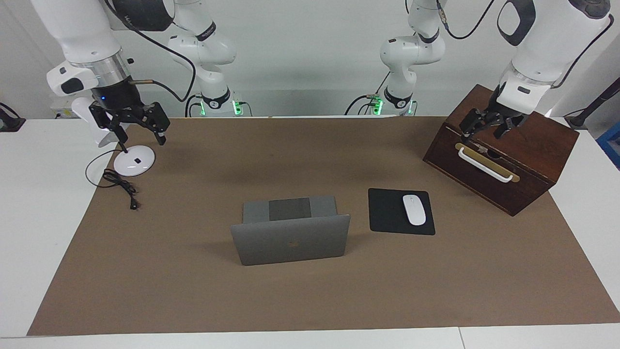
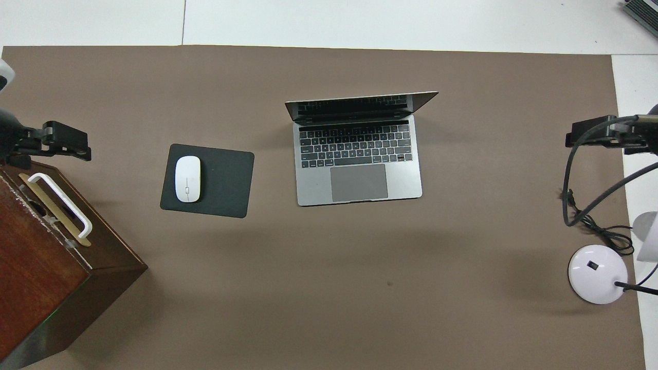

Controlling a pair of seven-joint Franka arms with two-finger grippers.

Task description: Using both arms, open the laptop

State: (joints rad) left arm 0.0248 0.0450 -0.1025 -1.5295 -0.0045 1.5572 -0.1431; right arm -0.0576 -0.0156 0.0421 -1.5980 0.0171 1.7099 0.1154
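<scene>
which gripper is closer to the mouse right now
Left. The left gripper hangs over the wooden box, at the same end of the table as the mouse. The right gripper hangs beyond the lamp base at the right arm's end.

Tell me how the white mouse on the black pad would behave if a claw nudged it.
The mouse looks smooth and low-domed, so it would probably slide rather than tip. Its glossy shell may be slippery to pinch. The thin mouse pad might shift with it.
</scene>
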